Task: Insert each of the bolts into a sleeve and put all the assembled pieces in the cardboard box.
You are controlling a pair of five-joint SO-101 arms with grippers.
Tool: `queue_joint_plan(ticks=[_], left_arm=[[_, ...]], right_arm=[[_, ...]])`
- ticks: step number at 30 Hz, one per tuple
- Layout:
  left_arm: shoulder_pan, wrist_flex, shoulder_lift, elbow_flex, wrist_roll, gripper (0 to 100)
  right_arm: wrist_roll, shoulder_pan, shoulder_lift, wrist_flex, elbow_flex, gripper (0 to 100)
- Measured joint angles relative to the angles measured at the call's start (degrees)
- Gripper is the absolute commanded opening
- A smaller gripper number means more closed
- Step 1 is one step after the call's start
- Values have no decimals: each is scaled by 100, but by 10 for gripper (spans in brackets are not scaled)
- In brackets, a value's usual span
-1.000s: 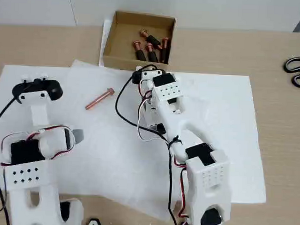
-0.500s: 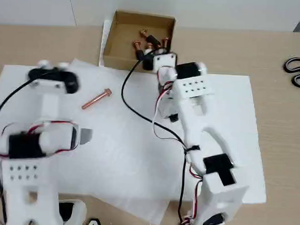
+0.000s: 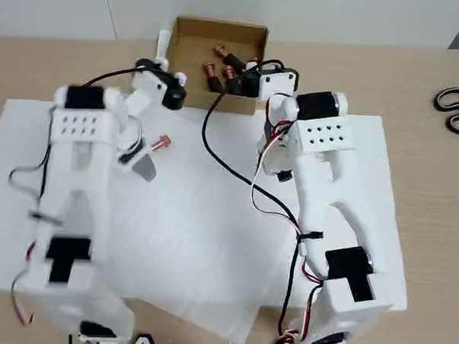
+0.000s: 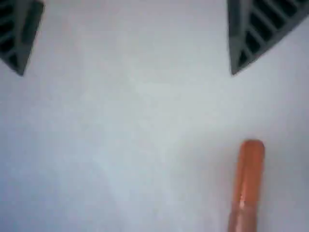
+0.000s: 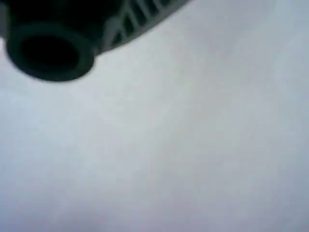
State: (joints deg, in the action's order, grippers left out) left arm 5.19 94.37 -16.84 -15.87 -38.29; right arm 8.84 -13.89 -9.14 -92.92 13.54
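Seen from its wrist, the left pincer (image 4: 126, 72) gapes released above white paper (image 4: 120, 154), with the copper bolt (image 4: 247, 183) near one fingertip. The right pincer (image 5: 91, 21) clenches a black sleeve (image 5: 48, 54). The high view adds the cardboard box (image 3: 221, 24) holding assembled pieces (image 3: 228, 65) at the tabletop's (image 3: 417, 73) far edge.

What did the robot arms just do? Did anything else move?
The left arm stretched forward over the paper, so its open left gripper now hangs close over the bolt. The right arm swung toward its own right, with the right gripper holding a sleeve. The bolt slid slightly left with the paper; the cardboard box and the scissors stayed where they were.
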Motion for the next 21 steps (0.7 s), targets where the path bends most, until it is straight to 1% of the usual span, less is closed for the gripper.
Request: queue_joint_plan(ticks=[7,13,18,21], left_arm=[[0,0,-2215,-2198,-396,254],[0,44,-3631,-3921,-404,254],[0,53,-4360,-4677,-413,253],[0,79,-4545,-4870,-422,212]], right_arm=[[0,62,0,-9,0,3],[0,62,0,-9,0,3],[0,62,0,-9,0,3],[0,62,0,-9,0,3]])
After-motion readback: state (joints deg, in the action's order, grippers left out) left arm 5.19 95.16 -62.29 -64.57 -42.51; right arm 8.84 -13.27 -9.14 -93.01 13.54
